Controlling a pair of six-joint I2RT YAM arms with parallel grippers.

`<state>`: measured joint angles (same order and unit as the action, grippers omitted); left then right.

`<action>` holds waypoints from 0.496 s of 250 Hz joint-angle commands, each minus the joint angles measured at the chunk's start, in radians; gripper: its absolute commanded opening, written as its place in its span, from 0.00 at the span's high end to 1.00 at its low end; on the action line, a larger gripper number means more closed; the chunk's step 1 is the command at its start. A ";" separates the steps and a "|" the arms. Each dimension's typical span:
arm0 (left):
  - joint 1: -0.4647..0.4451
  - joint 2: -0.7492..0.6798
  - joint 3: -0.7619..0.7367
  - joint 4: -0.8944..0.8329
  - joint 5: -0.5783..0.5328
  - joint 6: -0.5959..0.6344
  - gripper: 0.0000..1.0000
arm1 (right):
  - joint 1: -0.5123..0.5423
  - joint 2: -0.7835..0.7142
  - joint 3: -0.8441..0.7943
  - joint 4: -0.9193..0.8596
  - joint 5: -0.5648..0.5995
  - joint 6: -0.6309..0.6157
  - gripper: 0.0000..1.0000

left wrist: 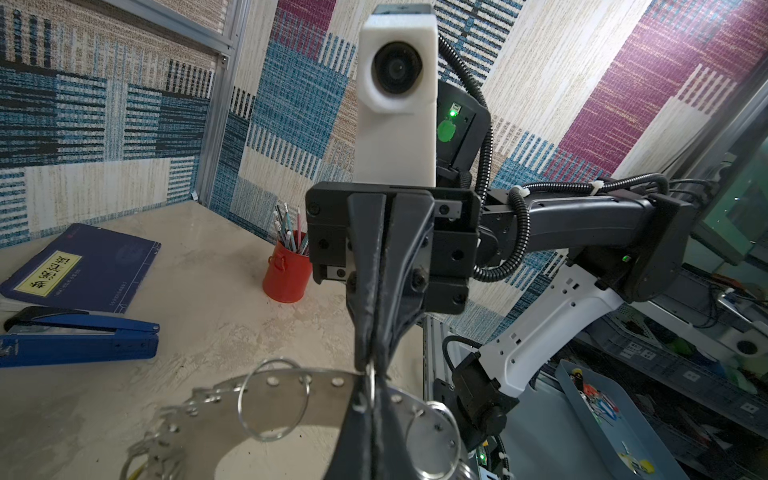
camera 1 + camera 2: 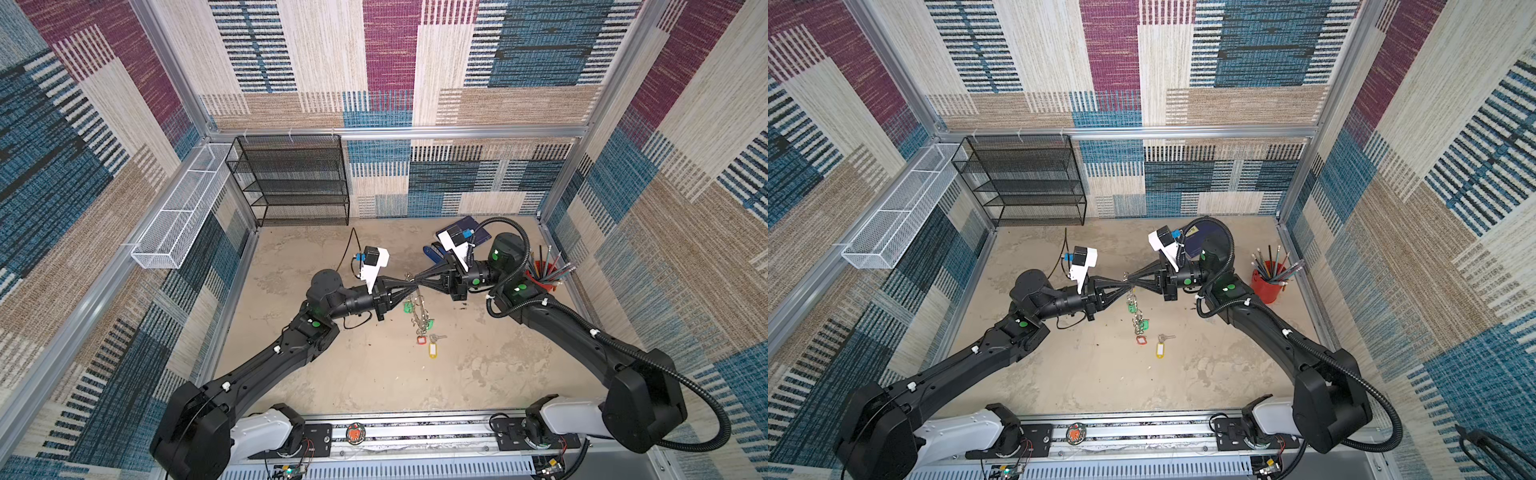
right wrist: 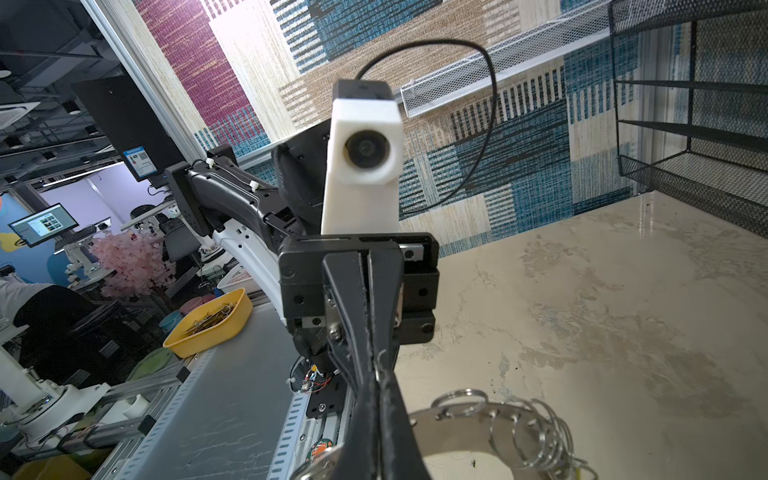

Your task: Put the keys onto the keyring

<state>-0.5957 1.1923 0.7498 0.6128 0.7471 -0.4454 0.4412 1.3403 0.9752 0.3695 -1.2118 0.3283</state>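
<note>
The keyring hangs edge-on above the table, a grey disc rimmed with split rings. Two green-tagged keys and a red-tagged one dangle from it. My left gripper and right gripper meet tip to tip at its upper rim. In the left wrist view my right gripper is shut on the disc's rim, and the left gripper is shut on a small split ring there. A yellow-tagged key lies loose on the table.
A red pencil cup stands at the right wall. A blue stapler and a dark blue book lie at the back right. A black mesh shelf and a white mesh basket are at the back left.
</note>
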 commanded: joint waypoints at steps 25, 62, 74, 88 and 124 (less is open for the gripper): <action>0.001 -0.021 0.018 -0.040 0.010 0.050 0.98 | 0.003 -0.012 0.012 -0.050 0.023 -0.041 1.00; 0.003 -0.035 0.070 -0.224 0.052 0.120 0.77 | 0.004 -0.015 0.041 -0.132 0.050 -0.101 1.00; 0.004 -0.036 0.092 -0.301 0.072 0.150 0.73 | 0.005 -0.012 0.048 -0.146 0.056 -0.109 1.00; 0.005 -0.039 0.117 -0.387 0.091 0.189 0.69 | 0.010 -0.010 0.057 -0.171 0.065 -0.127 1.00; 0.021 -0.053 0.183 -0.612 0.109 0.315 0.60 | 0.024 -0.016 0.068 -0.226 0.088 -0.166 1.00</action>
<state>-0.5869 1.1503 0.8822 0.2409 0.8028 -0.2825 0.4568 1.3331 1.0279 0.1936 -1.1580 0.2123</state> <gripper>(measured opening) 0.382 0.048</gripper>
